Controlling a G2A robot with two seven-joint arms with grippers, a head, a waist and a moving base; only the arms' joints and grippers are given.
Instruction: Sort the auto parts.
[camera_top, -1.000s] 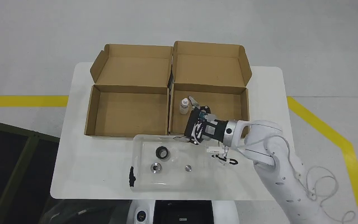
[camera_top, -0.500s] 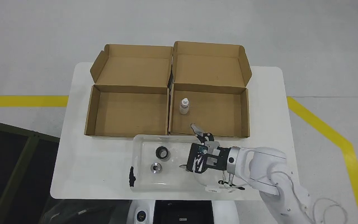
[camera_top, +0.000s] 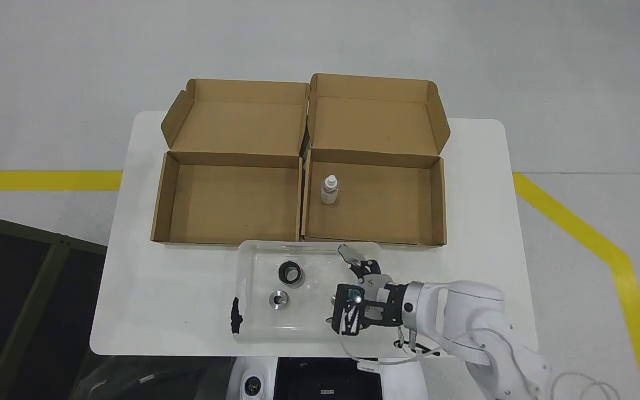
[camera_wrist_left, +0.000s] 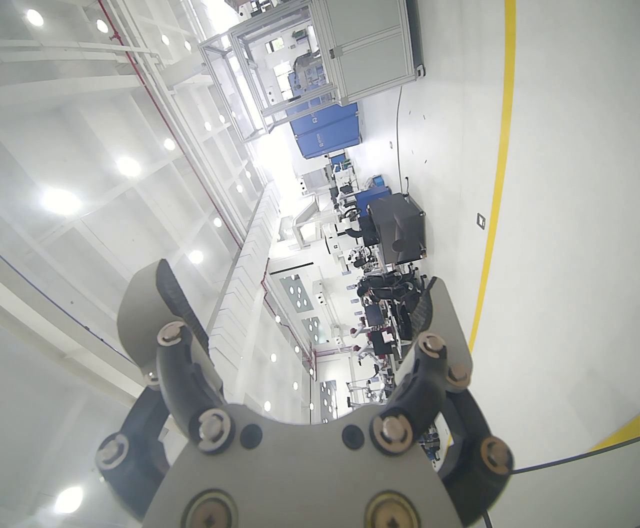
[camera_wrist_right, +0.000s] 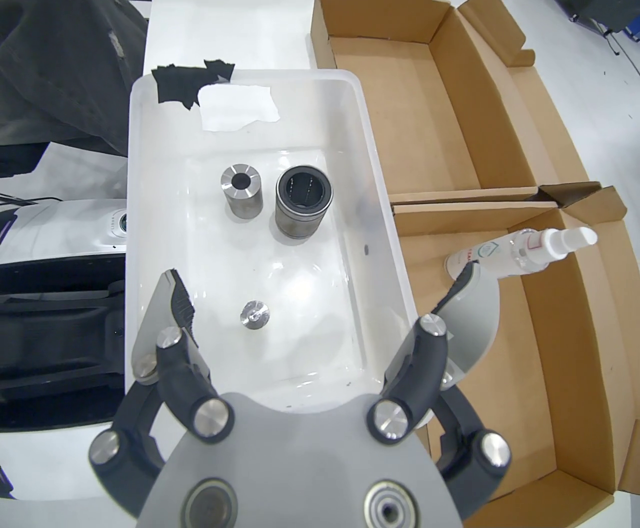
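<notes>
- Hovering over the bin (camera_wrist_right: 131, 210) at the table's (camera_top: 130, 300) 6 o'clock edge, the right gripper (camera_wrist_right: 320, 277) is spreading its fingers wide apart and gripping nothing, probably to straddle a part.
- Lying flat on the bin floor directly under that gap, the plug (camera_wrist_right: 254, 315) is looking like the next pick. Being small and low, it is calling for a deep, centred descent.
- Standing upright just beside each other toward the bin's 9 o'clock end, the bushing (camera_wrist_right: 242, 192) and the bearing (camera_wrist_right: 303, 202) are sitting well apart from the plug, so the fingers are getting room.
- Sitting open at 12 o'clock of the bin with lids folded back, the left box (camera_top: 230, 205) and right box (camera_top: 390, 205) are apparently serving as the 2 sorting targets.
- Standing, it seems upright, by the right box's 9 o'clock wall, the bottle (camera_wrist_right: 520, 250) is looking already sorted.
- Pointing up into the hall, away from the table, the left gripper (camera_wrist_left: 297, 280) is showing its fingers apart around nothing, likely parked clear of the work.
</notes>
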